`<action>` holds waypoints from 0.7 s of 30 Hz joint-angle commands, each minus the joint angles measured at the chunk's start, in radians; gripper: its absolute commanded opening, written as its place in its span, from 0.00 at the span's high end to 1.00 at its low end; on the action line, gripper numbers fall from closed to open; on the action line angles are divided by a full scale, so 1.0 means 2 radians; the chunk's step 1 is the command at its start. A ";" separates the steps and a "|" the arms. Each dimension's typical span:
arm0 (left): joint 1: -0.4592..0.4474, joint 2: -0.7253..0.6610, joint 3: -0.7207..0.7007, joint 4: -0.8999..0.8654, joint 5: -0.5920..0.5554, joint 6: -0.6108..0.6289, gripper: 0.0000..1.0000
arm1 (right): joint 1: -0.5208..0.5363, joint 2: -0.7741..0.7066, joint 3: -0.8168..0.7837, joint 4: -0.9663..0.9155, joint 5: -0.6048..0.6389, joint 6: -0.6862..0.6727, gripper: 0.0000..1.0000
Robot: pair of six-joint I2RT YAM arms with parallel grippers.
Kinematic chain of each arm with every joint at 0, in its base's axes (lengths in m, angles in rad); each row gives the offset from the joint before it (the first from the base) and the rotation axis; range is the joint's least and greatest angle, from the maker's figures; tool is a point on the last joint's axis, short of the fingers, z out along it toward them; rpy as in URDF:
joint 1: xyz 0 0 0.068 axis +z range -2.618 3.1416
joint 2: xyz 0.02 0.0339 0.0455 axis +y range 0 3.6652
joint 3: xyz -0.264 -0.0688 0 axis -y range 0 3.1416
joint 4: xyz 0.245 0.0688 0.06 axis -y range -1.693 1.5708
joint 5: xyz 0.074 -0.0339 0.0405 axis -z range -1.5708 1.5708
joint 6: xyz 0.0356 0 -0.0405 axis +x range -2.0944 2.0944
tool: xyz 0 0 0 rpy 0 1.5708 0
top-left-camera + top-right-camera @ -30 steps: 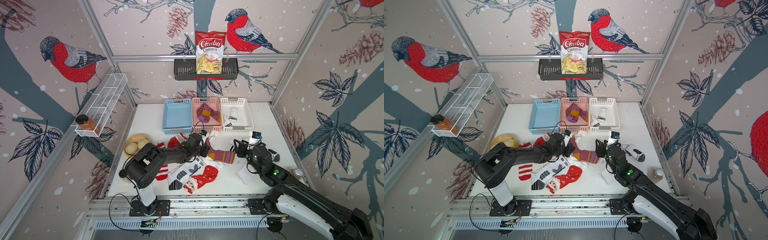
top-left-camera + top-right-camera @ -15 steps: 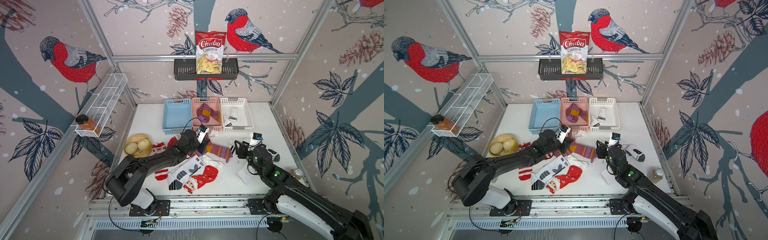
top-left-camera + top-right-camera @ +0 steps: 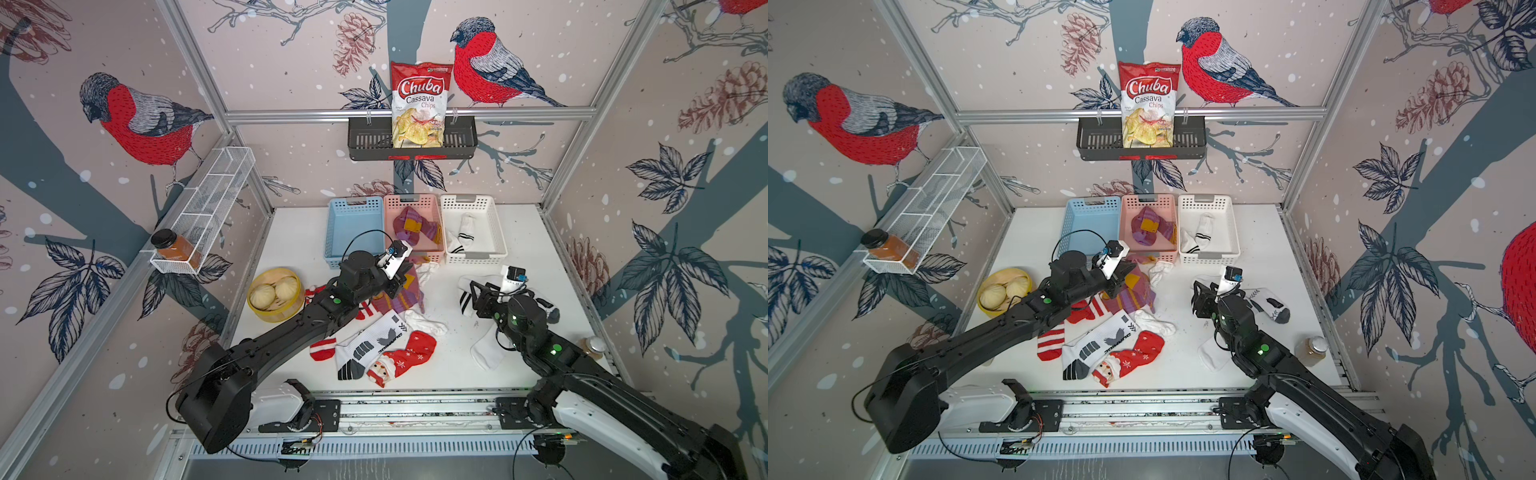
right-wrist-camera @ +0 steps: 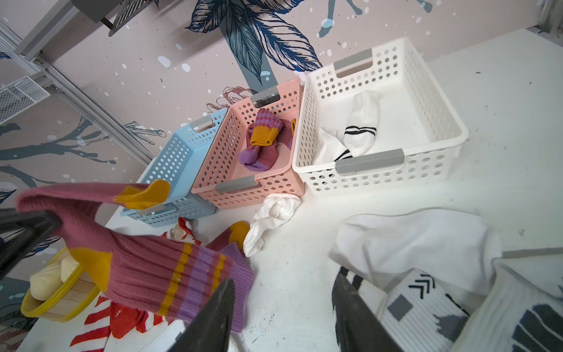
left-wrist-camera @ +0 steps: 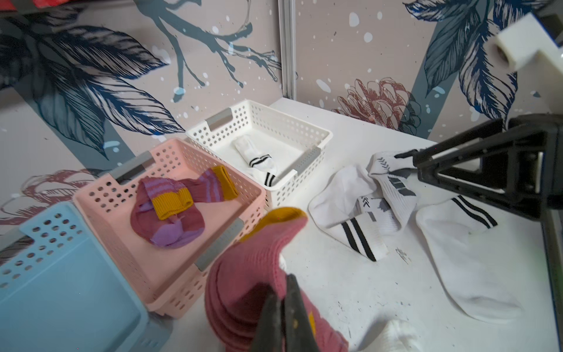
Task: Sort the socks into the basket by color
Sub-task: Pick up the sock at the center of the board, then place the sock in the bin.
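My left gripper (image 3: 402, 276) (image 5: 285, 283) is shut on a maroon-purple sock with mustard patches (image 3: 405, 293) (image 5: 253, 268) (image 4: 146, 262). It holds the sock above the table, just in front of the pink basket (image 3: 409, 200). That basket holds maroon socks (image 3: 415, 226), and the white basket (image 3: 469, 201) holds white striped socks (image 3: 463, 235). The blue basket (image 3: 353, 232) has nothing in it. My right gripper (image 3: 476, 297) (image 4: 283, 279) is open over bare table beside white socks (image 3: 488, 353). A red Santa sock (image 3: 405, 357), a white-and-black sock (image 3: 370, 345) and a red striped sock (image 3: 323, 348) lie in front.
A bamboo steamer with buns (image 3: 274, 295) stands at the left. A small jar (image 3: 592, 347) sits at the right front edge. A wire shelf with a bottle (image 3: 174, 249) and a black shelf with a chips bag (image 3: 417, 104) hang on the walls.
My left arm has stretched toward the baskets and lifted the maroon sock off the pile. The right arm has hardly moved.
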 commanded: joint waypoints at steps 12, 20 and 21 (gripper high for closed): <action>0.017 -0.019 0.049 -0.016 -0.021 0.003 1.00 | 0.000 0.000 -0.006 0.021 -0.010 0.006 0.45; 0.019 0.001 0.074 -0.007 -0.054 -0.016 1.00 | 0.000 -0.001 -0.005 0.019 -0.013 0.005 0.45; 0.021 0.008 0.083 -0.007 -0.061 -0.020 1.00 | 0.000 0.001 -0.005 0.021 -0.013 0.004 0.45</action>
